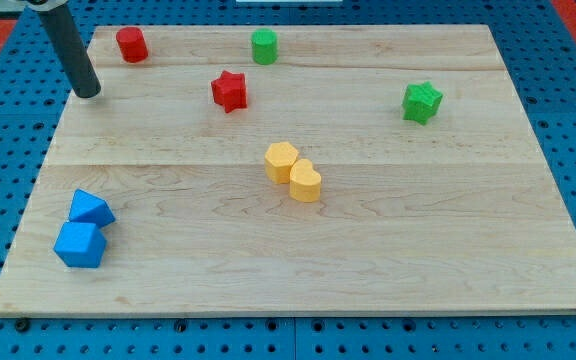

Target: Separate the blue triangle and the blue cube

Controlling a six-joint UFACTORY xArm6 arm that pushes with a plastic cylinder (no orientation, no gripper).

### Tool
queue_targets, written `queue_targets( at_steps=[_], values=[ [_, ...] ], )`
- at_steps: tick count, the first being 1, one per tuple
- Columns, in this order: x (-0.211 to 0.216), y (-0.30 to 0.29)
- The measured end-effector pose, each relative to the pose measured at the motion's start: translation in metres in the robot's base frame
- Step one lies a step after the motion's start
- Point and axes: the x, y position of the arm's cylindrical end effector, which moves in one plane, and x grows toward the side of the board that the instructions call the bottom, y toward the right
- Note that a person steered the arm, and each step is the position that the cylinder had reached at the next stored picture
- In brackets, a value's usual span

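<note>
The blue triangle (90,209) and the blue cube (79,245) lie touching each other near the board's lower left corner, the triangle just above the cube. My tip (88,93) rests near the board's upper left edge, well above both blue blocks and left of the red cylinder (132,44). The rod slants up to the view's top left.
A green cylinder (264,46) stands at the top middle. A red star (229,90) lies below it to the left. A green star (422,102) is at the right. Two yellow blocks (281,161) (306,182) touch near the centre. The wooden board (418,250) sits on a blue pegboard.
</note>
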Motion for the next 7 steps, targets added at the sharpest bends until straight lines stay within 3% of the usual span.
queue_targets(
  at_steps=[2, 5, 7],
  values=[
    [0.003, -0.005],
    [0.147, -0.04],
    [0.189, -0.032]
  ],
)
